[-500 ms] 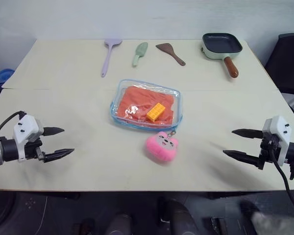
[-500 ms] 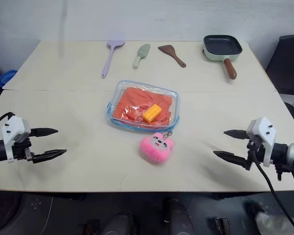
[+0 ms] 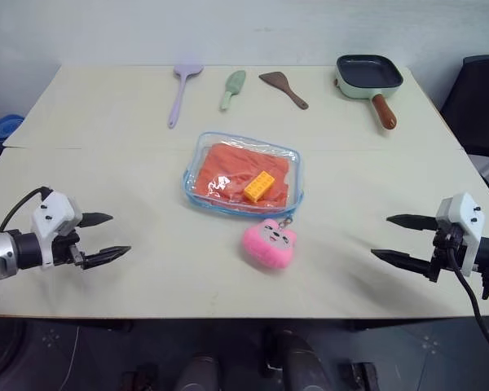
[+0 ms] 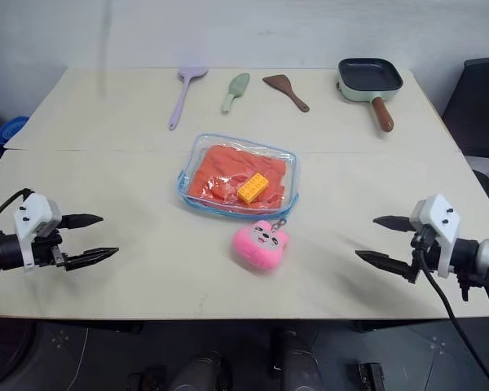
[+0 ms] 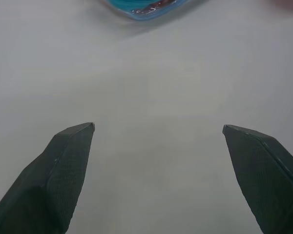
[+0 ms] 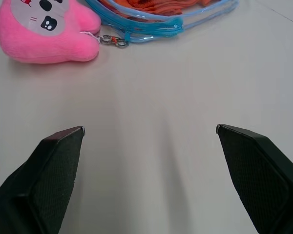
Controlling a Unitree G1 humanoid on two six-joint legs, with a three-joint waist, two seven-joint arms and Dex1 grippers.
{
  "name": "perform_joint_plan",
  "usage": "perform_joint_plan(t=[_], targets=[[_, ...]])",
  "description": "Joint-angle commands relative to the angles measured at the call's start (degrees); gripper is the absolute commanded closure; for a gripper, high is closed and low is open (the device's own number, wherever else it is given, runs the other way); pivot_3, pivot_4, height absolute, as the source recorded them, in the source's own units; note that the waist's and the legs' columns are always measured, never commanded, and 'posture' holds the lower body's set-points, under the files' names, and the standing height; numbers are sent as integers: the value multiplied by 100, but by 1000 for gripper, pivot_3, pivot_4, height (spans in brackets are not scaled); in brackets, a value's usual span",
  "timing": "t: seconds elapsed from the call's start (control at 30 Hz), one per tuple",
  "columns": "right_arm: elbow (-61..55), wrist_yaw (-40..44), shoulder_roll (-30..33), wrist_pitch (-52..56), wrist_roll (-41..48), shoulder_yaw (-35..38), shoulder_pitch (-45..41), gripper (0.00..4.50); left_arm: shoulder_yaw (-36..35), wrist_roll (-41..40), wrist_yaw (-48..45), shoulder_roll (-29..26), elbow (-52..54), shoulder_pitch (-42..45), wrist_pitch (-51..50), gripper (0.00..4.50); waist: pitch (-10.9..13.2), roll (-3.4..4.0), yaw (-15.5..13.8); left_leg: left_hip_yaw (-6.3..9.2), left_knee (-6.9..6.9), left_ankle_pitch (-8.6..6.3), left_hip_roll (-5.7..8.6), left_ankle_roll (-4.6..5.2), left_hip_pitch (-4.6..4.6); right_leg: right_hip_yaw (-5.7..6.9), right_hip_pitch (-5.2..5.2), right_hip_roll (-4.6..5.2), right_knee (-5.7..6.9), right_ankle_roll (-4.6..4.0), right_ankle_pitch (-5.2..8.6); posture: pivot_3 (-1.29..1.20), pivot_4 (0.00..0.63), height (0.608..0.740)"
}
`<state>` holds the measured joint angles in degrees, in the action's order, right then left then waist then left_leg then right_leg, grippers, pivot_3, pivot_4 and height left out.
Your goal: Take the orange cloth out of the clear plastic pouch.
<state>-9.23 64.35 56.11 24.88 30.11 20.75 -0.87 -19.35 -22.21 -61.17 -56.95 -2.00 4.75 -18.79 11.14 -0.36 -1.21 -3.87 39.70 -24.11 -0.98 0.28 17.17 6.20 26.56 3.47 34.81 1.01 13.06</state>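
The clear plastic pouch [image 3: 297,160], edged in light blue, lies flat at the table's middle. Inside it are the folded orange cloth [image 3: 228,167] and a yellow toy brick [image 3: 259,186]. A pink plush charm [image 3: 270,243] hangs from the pouch's near corner by a small clip. My left gripper [image 3: 118,234] hovers open over the table's near left, well apart from the pouch. My right gripper [image 3: 381,236] is open at the near right, pointing toward the charm [image 6: 39,29] and the pouch's edge [image 6: 176,22]. Both pairs of fingers are empty.
Along the far edge lie a purple spatula [image 3: 182,91], a green scoop [image 3: 232,88], a brown spatula [image 3: 284,88] and a small green pan [image 3: 368,75] with a brown handle. A blue container [image 3: 4,128] sits off the table's left side and a dark chair [image 3: 481,98] off its right.
My left gripper has edged a little toward the table's middle. The right gripper, the pouch and the charm are where they were.
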Motion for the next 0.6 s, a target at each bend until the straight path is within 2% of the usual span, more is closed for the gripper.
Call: perform_joint_plan(t=[0.03,0.17,0.3,0.5,0.6], targets=[[-270,-95,52,-54,-14,147,-55,0,-62,-75,90,-7,256,125,-123,23,0,0,-2,0,0,0,0,0,0,0,0,0,0,0,0,0,150,740],[-452,-367,-113,119,100,70,-142,0,10,-304,187,152,436,346,-506,23,0,0,-2,-1,1,2,1,-3,-1,-2,0,0,2,0,0,0,150,740],[-1046,-811,-429,491,393,109,-51,0,213,-615,701,649,975,851,-1120,23,0,0,-24,1,4,5,3,-9,0,-2,-1,0,10,0,0,0,150,740],[-2352,-1800,-998,1165,858,-49,4,0,1222,-657,1626,1712,1634,2038,-1984,23,-1,-1,-41,10,27,11,9,-20,6,-1,-10,3,23,9,-5,0,150,740],[-2903,-2511,-1331,1323,720,-439,-203,0,2025,-142,2557,2714,1221,3069,-2365,23,-3,-6,-41,9,30,15,14,-24,5,-5,-22,2,22,10,-6,0,150,740]])
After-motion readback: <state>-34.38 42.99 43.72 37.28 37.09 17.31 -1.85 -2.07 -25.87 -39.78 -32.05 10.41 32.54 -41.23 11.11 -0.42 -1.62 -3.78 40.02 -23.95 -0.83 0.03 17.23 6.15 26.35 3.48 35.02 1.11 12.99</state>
